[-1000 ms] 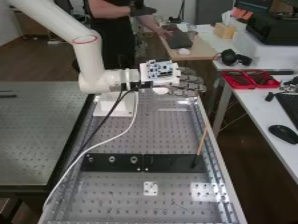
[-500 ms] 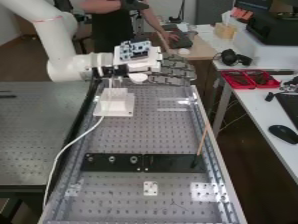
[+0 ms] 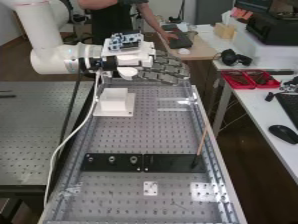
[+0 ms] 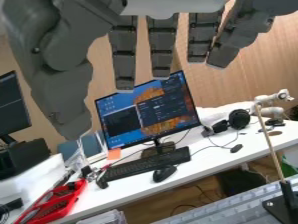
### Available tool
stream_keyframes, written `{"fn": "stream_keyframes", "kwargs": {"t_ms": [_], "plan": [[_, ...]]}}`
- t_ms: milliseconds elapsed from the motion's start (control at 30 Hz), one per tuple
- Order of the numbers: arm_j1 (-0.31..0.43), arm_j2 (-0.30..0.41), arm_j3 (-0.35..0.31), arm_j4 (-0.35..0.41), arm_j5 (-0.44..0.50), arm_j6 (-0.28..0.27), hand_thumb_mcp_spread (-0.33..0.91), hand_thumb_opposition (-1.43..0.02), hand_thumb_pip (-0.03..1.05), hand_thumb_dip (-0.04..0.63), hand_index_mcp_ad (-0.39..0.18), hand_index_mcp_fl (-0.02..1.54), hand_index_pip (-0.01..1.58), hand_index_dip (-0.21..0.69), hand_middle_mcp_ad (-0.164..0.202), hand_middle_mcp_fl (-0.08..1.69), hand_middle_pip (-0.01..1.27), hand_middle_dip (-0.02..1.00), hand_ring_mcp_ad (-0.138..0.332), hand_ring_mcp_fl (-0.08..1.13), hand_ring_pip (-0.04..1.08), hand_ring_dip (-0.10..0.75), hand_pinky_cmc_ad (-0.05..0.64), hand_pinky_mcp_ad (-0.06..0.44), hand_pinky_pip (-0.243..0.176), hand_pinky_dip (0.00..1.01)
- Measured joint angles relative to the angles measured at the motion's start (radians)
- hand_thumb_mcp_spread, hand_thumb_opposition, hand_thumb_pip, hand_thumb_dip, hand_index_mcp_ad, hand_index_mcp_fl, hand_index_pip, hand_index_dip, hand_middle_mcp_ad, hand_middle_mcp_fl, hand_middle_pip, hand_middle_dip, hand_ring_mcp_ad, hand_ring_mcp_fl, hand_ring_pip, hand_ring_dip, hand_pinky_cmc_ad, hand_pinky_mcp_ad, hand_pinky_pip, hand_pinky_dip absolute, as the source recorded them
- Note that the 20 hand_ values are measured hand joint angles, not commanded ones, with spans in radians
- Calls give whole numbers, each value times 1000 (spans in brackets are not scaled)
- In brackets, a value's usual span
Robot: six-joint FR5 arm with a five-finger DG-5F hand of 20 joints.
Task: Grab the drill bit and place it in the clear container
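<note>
1. The hand is released, its fingers straight and holding nothing, above the far end of the perforated bench.
2. What looks like the clear container sits on the bench, lower than the hand and nearer the high camera.
3. Well below the hand, farther toward that camera, a black strip bears three small round fittings; whether one is the drill bit, I cannot tell.

A white block stands beyond a black strip bearing what look like metal rings.
</note>
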Motion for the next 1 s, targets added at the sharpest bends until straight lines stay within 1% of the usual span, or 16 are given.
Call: {"fn": "stream_keyframes", "kwargs": {"t_ms": [100,200,233,333,400,567,667,733,800,1000], "plan": [[-8,7,11,-23,-7,-10,344,-742,625,204,-105,291,307,126,75,152,117,178,183,9,89,70,286,119,-80,307],[-20,18,26,-39,-14,-31,347,-742,620,204,-105,291,290,122,75,152,117,182,183,9,87,70,286,117,-80,307],[-25,24,33,-48,-18,-42,339,-742,620,204,-105,290,278,138,75,148,117,182,180,9,87,70,286,117,-80,307],[-36,41,52,-81,-28,-62,332,-742,620,204,-105,305,232,140,75,152,117,178,183,9,87,70,286,117,-77,305],[-42,53,62,-101,-32,-75,330,-742,620,204,-98,307,211,145,75,148,117,182,180,9,87,70,286,117,-77,325],[-47,80,63,-112,-27,-100,328,-742,602,204,-91,309,162,168,77,152,117,178,183,9,87,70,286,117,-77,339],[-48,94,59,-123,-15,-110,328,-742,602,204,-73,305,133,176,77,148,117,182,185,9,87,70,286,119,-77,339],[-49,100,57,-130,-9,-115,319,-742,602,204,-73,340,133,185,77,148,117,182,185,9,87,70,290,117,-80,354],[-50,105,55,-137,-5,-122,318,-742,602,204,-73,340,124,202,77,152,117,182,185,9,87,70,290,117,-80,354],[-54,118,62,-186,-8,-150,316,-730,602,204,-70,340,101,215,77,152,117,182,185,9,91,70,290,117,-77,367]]}}
